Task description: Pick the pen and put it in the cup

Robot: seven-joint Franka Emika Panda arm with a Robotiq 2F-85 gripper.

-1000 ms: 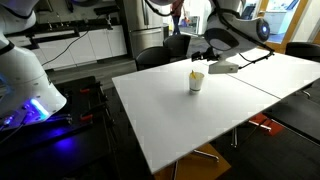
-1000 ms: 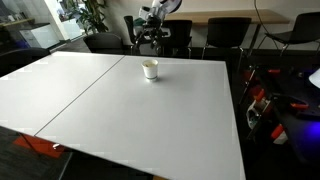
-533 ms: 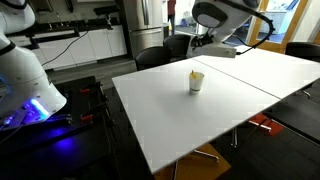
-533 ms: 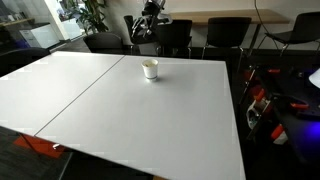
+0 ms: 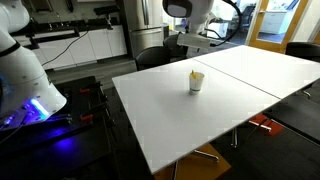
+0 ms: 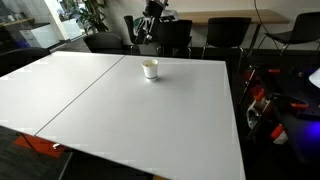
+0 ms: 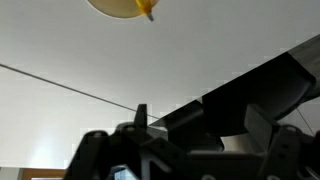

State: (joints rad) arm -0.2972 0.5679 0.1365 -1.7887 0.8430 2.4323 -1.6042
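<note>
Claw (image 7: 190, 150): in the wrist view it sits at the bottom edge. Its two dark fingers (image 7: 92, 148) stand wide apart with nothing between them, so I log it as spread and empty. It hangs in the air, well clear of the cup and off toward the tabletop's far edge.

Cup (image 7: 118, 6): only partly in frame at the top of the wrist view. In both exterior views it stands upright on the white tabletop (image 5: 200, 125), near the far edge (image 5: 197, 82) (image 6: 150, 69).

Pen (image 7: 148, 12): inside the cup. Its yellowish end leans on the rim and pokes just above it, and it also shows at the rim in an exterior view (image 5: 197, 75).

Arm (image 5: 185, 9): high up, behind the cup.

Seam (image 7: 70, 85): a thin line across the tabletop, between the cup and the claw.

Chairs (image 6: 178, 35): dark, lined up beyond the cup at the far edge.
</note>
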